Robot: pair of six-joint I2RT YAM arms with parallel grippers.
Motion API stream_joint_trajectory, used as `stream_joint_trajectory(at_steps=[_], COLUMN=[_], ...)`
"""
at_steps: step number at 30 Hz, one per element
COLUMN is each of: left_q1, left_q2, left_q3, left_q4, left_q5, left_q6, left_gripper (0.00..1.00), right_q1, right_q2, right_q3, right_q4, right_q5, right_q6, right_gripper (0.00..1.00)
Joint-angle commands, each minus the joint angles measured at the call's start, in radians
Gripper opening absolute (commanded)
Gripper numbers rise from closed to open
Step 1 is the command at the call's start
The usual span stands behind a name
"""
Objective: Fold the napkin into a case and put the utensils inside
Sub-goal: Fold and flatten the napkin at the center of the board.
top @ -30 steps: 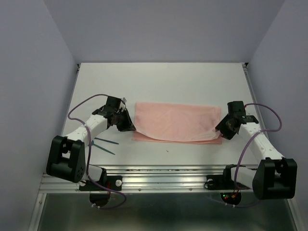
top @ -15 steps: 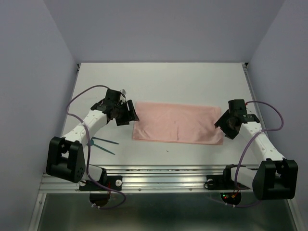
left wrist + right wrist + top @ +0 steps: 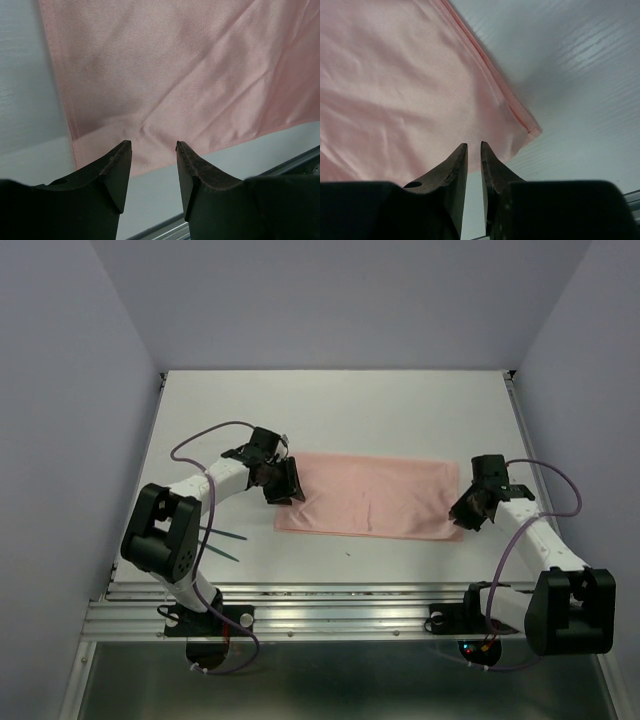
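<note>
top external: salmon-pink napkin (image 3: 370, 495), flat layered rectangle

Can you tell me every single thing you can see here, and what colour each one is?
napkin: one, pink, folded flat in the middle of the table
utensils: at least two show, teal, beside the left arm's base
cables: two, purple, one looping along each arm
table: one, white, under everything
rail: one, silver, along the table's near edge
walls: lavender, around the table
arms: two, white and black, at the near edge
left gripper: one, black, open, at the napkin's left edge
right gripper: one, black, jaws nearly together, by the napkin's near right corner
</note>
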Motion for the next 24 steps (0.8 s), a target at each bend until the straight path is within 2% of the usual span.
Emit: stream_joint_trajectory(at_steps=[1,6,11,17,24], left_q1=[0.001,0.001,0.001,0.003,0.003], left_q2=[0.02,0.052,0.058,0.072,0.08], left_q3=[0.023,0.007,0.006,0.065,0.148], left_q4=[0.03,0.03,0.02,-0.018,-0.029], left_q5=[0.009,0.009,0.008,-0.02,-0.011], left_q6=[0.003,0.012,0.029,0.057,0.062], left_gripper=[0.51,0.51,0.51,0.51,0.51], right_q1=[-0.006,-0.006,-0.006,-0.006,-0.006], right_q2=[0.032,0.078,0.057,0.026,0.069], right_q3=[-0.049,-0.095,-0.08,-0.025,-0.08], right_q4=[0.052,0.08,0.07,0.023,0.031], right_q5=[-0.012,0.046,0.061,0.087,0.136], right_q6=[0.044,0.096,0.067,0.046,0.09], right_gripper=[0.22,0.22,0.22,0.22,0.23])
